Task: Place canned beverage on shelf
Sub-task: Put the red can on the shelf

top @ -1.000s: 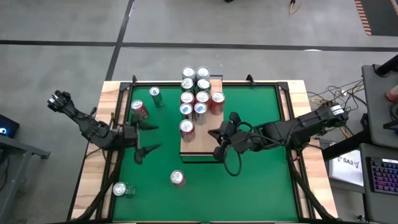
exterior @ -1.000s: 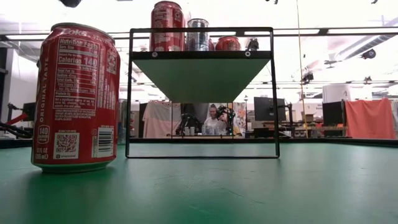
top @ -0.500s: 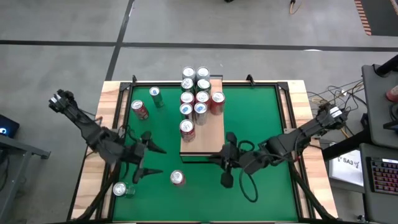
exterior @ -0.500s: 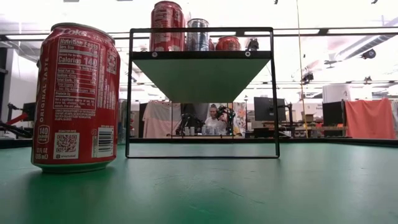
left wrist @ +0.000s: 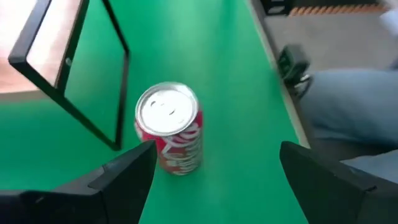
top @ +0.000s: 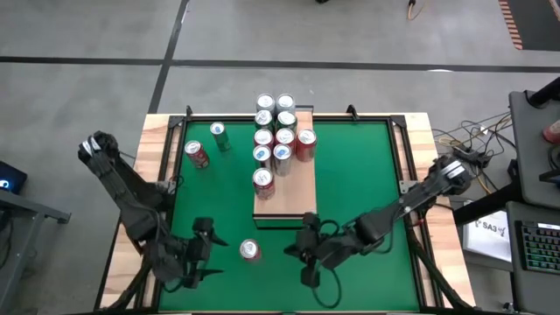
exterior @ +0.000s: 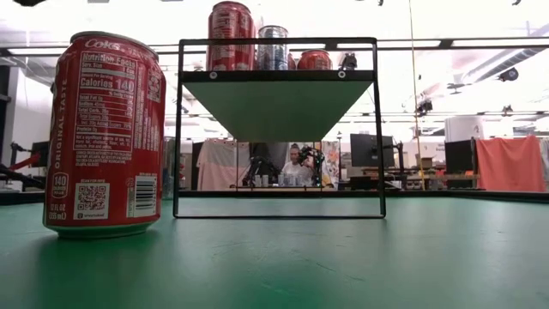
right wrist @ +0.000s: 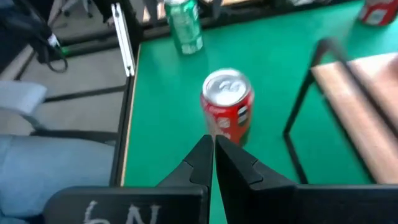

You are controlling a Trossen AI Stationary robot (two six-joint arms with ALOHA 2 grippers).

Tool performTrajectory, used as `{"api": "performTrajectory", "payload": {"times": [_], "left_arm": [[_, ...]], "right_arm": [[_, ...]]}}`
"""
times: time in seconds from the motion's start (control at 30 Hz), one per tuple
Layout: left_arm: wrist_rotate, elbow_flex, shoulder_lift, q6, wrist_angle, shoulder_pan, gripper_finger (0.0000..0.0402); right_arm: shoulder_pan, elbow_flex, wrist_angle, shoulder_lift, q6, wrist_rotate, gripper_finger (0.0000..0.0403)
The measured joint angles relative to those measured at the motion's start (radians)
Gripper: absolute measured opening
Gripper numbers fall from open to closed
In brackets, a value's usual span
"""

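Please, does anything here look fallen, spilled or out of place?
Nothing stands out. The cans on the shelf stand upright, bunched at its far end. The red can on the table is upright too, between the left gripper and right gripper. No spill shows.

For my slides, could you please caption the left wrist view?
Open left gripper faces an upright red soda can on the green table, beside the shelf and its dark frame.

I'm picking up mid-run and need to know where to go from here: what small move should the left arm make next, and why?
Probably ease the left gripper forward around the red can and close. Its fingers stand open with the upright can just ahead, left of centre, near the shelf. The right gripper is shut, pointing at the same can from the other side, so it should hold back.
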Motion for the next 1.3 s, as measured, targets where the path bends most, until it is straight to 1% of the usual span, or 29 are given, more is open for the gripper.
{"api": "performTrajectory", "payload": {"times": [0.13,0.3,0.37,0.5,0.57,0.7,0.8,0.87,1.03,1.17,1.3], "left_arm": [[-0.03,0.0,0.065,0.0,-0.002,-0.013,0.0325],[-0.032,-0.001,0.124,0.013,-0.004,-0.014,0.0325],[-0.049,-0.001,0.141,0.031,-0.004,-0.015,0.0325],[-0.081,-0.001,0.155,0.072,-0.014,-0.02,0.0325],[-0.082,-0.001,0.158,0.086,-0.021,-0.024,0.0325],[-0.083,-0.002,0.149,0.108,-0.032,-0.03,0.0325],[-0.083,-0.002,0.147,0.125,-0.04,-0.032,0.0325],[-0.084,-0.003,0.147,0.132,-0.049,-0.038,0.0325],[-0.116,-0.008,0.147,0.125,-0.11,-0.056,0.0325],[-0.122,-0.008,0.147,0.122,-0.124,-0.069,0.0325],[-0.146,-0.008,0.147,0.136,-0.123,-0.07,0.0325]], "right_arm": [[-0.003,0.039,0.042,0.089,-0.013,0.0,0.0009],[-0.008,0.149,0.043,0.192,-0.022,0.001,0.0009],[-0.008,0.193,0.046,0.225,-0.039,0.0,0.0009],[-0.016,0.275,0.044,0.297,-0.133,0.017,0.001],[-0.024,0.327,0.034,0.333,-0.136,0.044,0.0014],[-0.029,0.441,-0.004,0.369,-0.088,0.047,0.0034],[-0.026,0.523,-0.052,0.391,-0.091,0.053,0.0062],[-0.026,0.571,-0.082,0.414,-0.099,0.053,0.0088],[-0.03,0.661,-0.154,0.47,-0.116,0.062,0.0167],[-0.034,0.727,-0.233,0.508,-0.108,0.081,0.023],[-0.034,0.757,-0.286,0.531,-0.1,0.115,0.028]]}}
